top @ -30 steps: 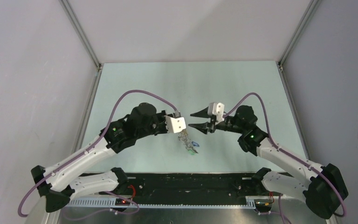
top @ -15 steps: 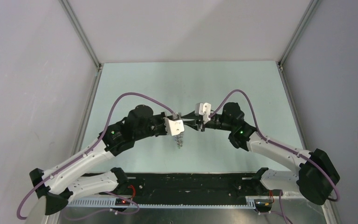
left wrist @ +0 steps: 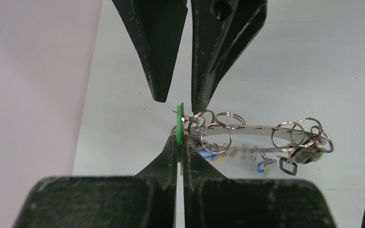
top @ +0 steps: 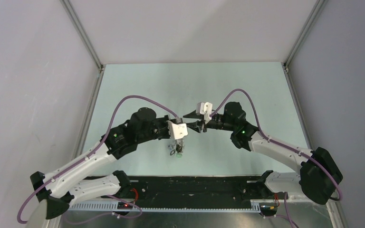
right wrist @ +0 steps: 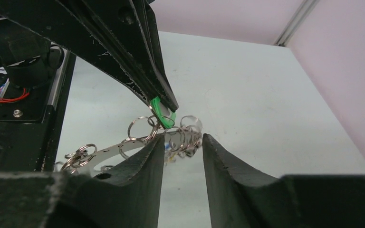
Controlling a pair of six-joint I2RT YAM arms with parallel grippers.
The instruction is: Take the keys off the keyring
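Note:
My left gripper (left wrist: pixel 180 142) is shut on a green tag (left wrist: pixel 180 122) at one end of the keyring (left wrist: pixel 252 128), a flat metal band held up edge-on above the table. Small split rings (left wrist: pixel 285 135) hang along it, with keys (left wrist: pixel 228 152) and a black-headed key (left wrist: pixel 289 166) below. My right gripper (right wrist: pixel 183 140) is open; its fingertips (left wrist: pixel 160 97) stand on either side of the green tag (right wrist: pixel 160 113), facing the left fingers (right wrist: pixel 138 57), without touching it. From above, the two grippers (top: pixel 180 138) (top: pixel 193 122) meet at mid-table, with the bunch (top: pixel 176 150) hanging below.
The pale green table (top: pixel 195 85) is enclosed by grey side walls with metal corner posts (top: pixel 83 35). A black strip with the arm bases and wiring (top: pixel 195 185) runs along the near edge.
My right arm has moved left, bringing its open fingers up to the left gripper. The left gripper has turned and the hanging bunch has swung from lower right to straight below it.

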